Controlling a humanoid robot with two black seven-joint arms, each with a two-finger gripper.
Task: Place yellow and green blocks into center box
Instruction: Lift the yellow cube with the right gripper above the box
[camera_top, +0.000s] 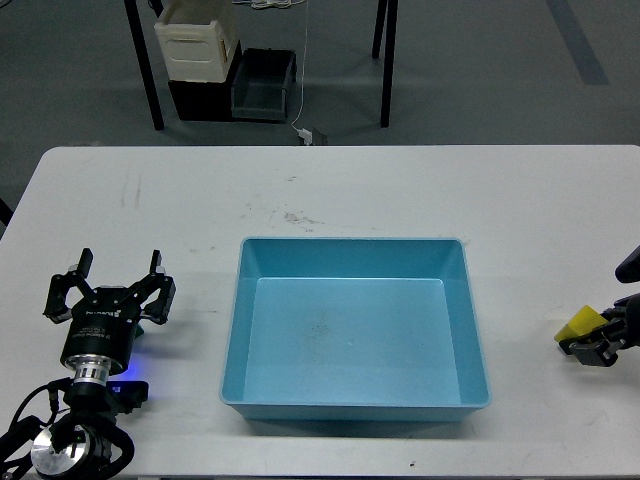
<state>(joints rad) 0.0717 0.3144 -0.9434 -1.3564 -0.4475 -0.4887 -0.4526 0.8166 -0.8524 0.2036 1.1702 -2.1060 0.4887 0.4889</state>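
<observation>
The light-blue center box (350, 241) sits in the middle of the white table (400, 185) and is empty. My right gripper (589, 346) is at the table's right edge, level with the box's front half. Its fingers are closed around the yellow block (581, 322), which shows just above them and is partly covered. My left gripper (118, 272) is left of the box with its two fingers spread open and pointing away from me. A small dark greenish patch (150, 319) shows by its right finger. I cannot tell if this is the green block.
Beyond the table's far edge, on the floor, stand a cream-white bin (196, 45) and a dark grey crate (263, 86), between black table legs (146, 70). A white cable (300, 100) hangs down there.
</observation>
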